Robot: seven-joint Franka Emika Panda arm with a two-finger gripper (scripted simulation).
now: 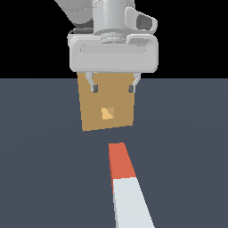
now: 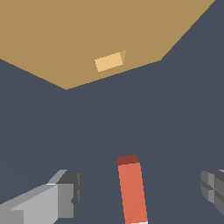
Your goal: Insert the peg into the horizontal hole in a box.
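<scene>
Currently gripper (image 1: 112,88) spread wide, nothing between the fingers (image 1: 94,88), hanging up high in front of the box (image 1: 107,118) in the exterior view. Fingertips overlapping the box's upper face in that view; probably not touching it, but depth hard to judge from this angle. Same in the wrist view: gripper (image 2: 142,192) apart, one finger (image 2: 65,192) on each side of the peg (image 2: 131,190), clear gap both sides, no contact.

Peg (image 1: 124,187) flat on the dark floor (image 1: 44,156), unheld. Red-orange end toward the box, white part trailing toward the exterior view's near edge and cut off by the frame. Runs roughly in line with the box face, slanting slightly toward the exterior view's right as it nears the camera. Red tip short of the box, bare floor between them.

Box standing upright on the floor, tan face toward the peg. Hole (image 1: 107,113) at the lower middle of that face, lighter orange inside, empty. Also seen in the wrist view: box (image 2: 65,35), hole (image 2: 109,61), floor (image 2: 175,131) between box and peg tip.
</scene>
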